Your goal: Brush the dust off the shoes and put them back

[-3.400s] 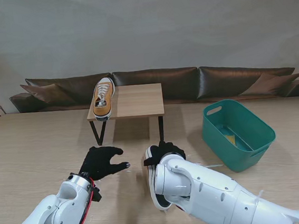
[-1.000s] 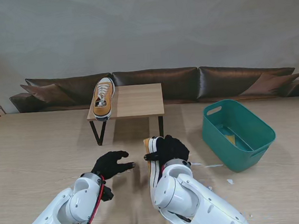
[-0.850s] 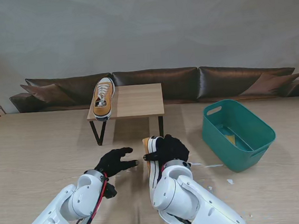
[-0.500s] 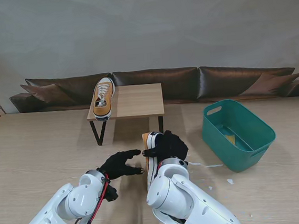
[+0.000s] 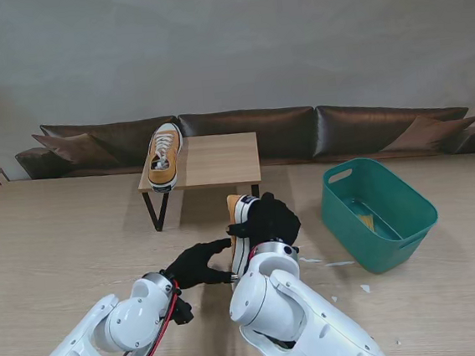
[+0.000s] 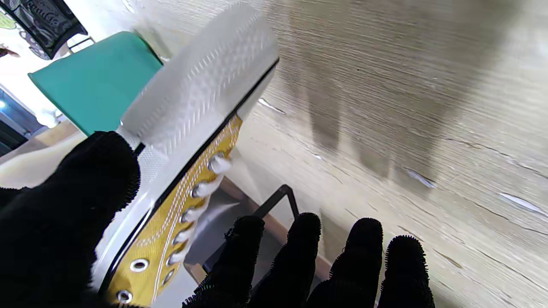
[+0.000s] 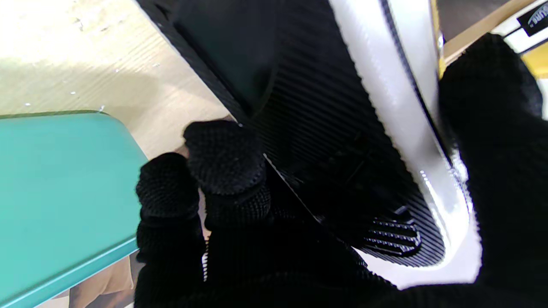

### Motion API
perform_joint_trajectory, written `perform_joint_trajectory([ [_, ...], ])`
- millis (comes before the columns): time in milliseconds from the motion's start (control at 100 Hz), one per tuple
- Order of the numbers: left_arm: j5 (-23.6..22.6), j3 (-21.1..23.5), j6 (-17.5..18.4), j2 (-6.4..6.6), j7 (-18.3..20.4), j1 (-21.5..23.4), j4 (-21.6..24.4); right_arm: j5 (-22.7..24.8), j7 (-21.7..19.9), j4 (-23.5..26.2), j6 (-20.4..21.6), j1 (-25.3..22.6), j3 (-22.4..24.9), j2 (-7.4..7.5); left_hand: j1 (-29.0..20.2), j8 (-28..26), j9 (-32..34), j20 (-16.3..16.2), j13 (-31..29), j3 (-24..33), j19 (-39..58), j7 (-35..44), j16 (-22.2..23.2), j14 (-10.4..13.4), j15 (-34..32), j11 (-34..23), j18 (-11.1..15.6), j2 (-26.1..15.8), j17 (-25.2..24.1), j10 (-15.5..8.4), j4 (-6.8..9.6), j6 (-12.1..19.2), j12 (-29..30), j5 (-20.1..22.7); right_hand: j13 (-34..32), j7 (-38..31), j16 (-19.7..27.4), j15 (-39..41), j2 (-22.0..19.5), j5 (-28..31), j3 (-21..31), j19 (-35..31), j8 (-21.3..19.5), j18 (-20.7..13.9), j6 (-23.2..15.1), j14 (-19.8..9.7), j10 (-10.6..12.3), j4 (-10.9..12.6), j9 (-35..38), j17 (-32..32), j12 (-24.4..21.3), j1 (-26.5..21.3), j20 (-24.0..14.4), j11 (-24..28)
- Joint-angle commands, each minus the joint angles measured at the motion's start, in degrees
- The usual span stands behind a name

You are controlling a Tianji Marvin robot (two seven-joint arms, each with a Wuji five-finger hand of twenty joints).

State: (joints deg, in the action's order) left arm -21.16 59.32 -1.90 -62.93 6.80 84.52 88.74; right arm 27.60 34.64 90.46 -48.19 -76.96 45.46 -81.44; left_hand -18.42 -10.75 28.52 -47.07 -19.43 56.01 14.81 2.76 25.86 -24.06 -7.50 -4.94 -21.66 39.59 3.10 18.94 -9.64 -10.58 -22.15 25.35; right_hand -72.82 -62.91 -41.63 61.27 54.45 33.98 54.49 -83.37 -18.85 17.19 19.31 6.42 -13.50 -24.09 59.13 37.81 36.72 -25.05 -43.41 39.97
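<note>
Since 3.4 s ago my right hand (image 5: pixel 267 219) raised the mustard shoe (image 5: pixel 239 228) off the desk (image 5: pixel 50 246); left hand (image 5: pixel 197 265) slid up beside it. Stand view: right hand clamped on shoe, sole turned sideways; second shoe (image 5: pixel 165 155) sits on the small table (image 5: pixel 219 159), far from both hands. Left wrist: fingers (image 6: pixel 304 239) spread, thumb touching the white sole (image 6: pixel 201 90). Right wrist: fingers (image 7: pixel 222 158) wrapped over black tread (image 7: pixel 325 128), green bin (image 7: pixel 60 188) beside.

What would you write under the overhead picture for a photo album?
Right hand grips a mustard sneaker on edge as the left hand reaches for it; its twin waits on the small stand.
</note>
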Motion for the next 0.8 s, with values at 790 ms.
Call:
perform_joint_trajectory([
  [790,0.9,-2.4,2.5,-1.99,-4.5,-0.6,-1.7,-1.4,8.0,1.8,-2.8,-1.4,0.9,-5.53,0.5,-0.6,-1.1,0.4,1.5,-0.5,-1.3,0.7,0.0,0.8,0.2,0.1,1.5,1.6,-0.9,-0.6,-1.97,6.0,-0.8,0.9,-2.2,-24.5,0.0,1.2,-5.4,8.9,20.6,-0.1,5.0,3.0,-1.3,-0.8,3.8,5.1,2.1,8.6,1.2,-12.2,1.5,6.0],
])
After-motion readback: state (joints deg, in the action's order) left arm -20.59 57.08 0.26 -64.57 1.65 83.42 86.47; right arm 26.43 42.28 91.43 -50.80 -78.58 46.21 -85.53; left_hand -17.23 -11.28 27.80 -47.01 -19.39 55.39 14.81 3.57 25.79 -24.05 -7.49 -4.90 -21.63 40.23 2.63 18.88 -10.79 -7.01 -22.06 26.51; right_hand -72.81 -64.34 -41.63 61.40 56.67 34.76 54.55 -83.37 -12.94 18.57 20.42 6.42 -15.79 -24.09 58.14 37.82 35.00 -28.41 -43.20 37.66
